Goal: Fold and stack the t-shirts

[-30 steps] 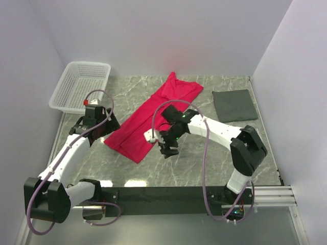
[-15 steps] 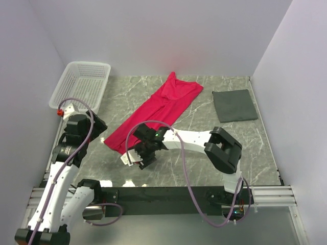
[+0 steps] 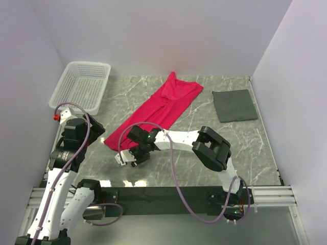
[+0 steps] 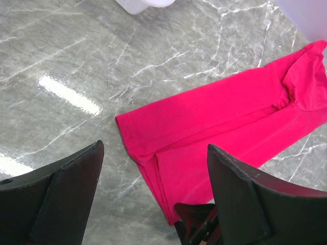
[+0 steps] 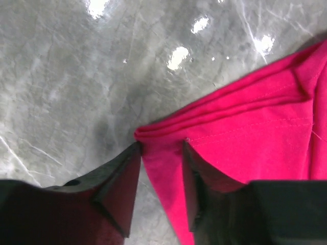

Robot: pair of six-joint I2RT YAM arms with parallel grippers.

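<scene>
A plain red shirt (image 3: 153,115), folded into a long strip, lies slantwise across the middle of the marble desk (image 3: 260,153). The right fingers (image 5: 120,178), partly apart, straddle its near left corner and touch the fabric; whether they grip it cannot be told. The left fingers (image 4: 66,194) are spread wide and empty, above the desk's left side. A white basket (image 3: 87,65) sits far left, a grey cloth (image 3: 234,105) far right.

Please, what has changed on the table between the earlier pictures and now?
The right gripper moved left to the near corner of the red shirt, and its jaws narrowed around that corner, not yet clamped. The left gripper drew back from the shirt toward the left edge, open. The shirt, the white basket and the folded grey cloth stayed put.
</scene>
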